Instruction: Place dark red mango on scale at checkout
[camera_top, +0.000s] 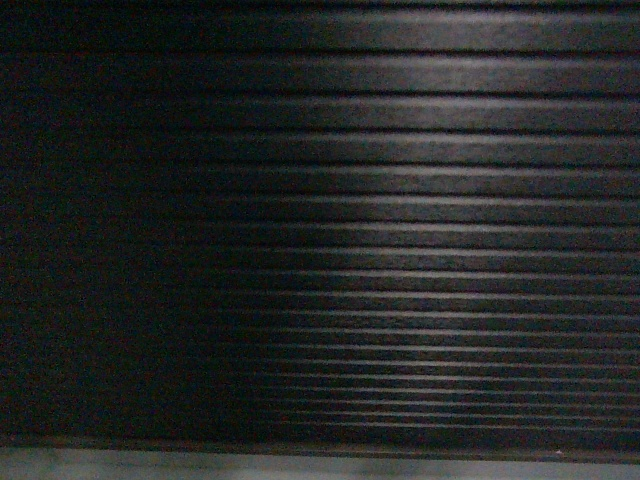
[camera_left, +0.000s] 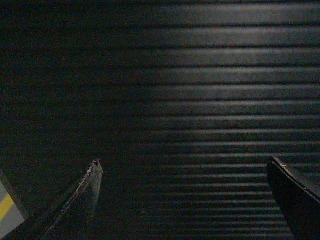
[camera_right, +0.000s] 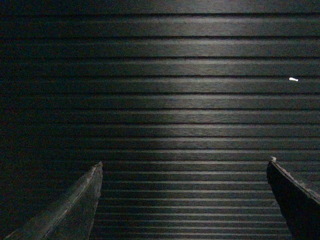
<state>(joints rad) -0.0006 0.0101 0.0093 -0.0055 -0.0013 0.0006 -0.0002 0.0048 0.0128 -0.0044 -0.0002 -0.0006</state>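
Both claws face the checkout's ribbed front

The checkout (camera_top: 400, 200) fills every view; the left claw (camera_left: 185, 172) and right claw (camera_right: 185, 170) stand spread wide, holding nothing. No view shows the mango or scale.

Checkout (camera_top: 420, 210): black, ribbed front panel fills each view.
Floor (camera_top: 300, 466): grey strip below the panel.

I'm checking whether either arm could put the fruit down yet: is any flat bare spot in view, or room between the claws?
No flat surface shows. All three views are filled by the checkout's ribbed dark front panel. The only free room is the gap in the left claw and the right claw, both spread and holding nothing.
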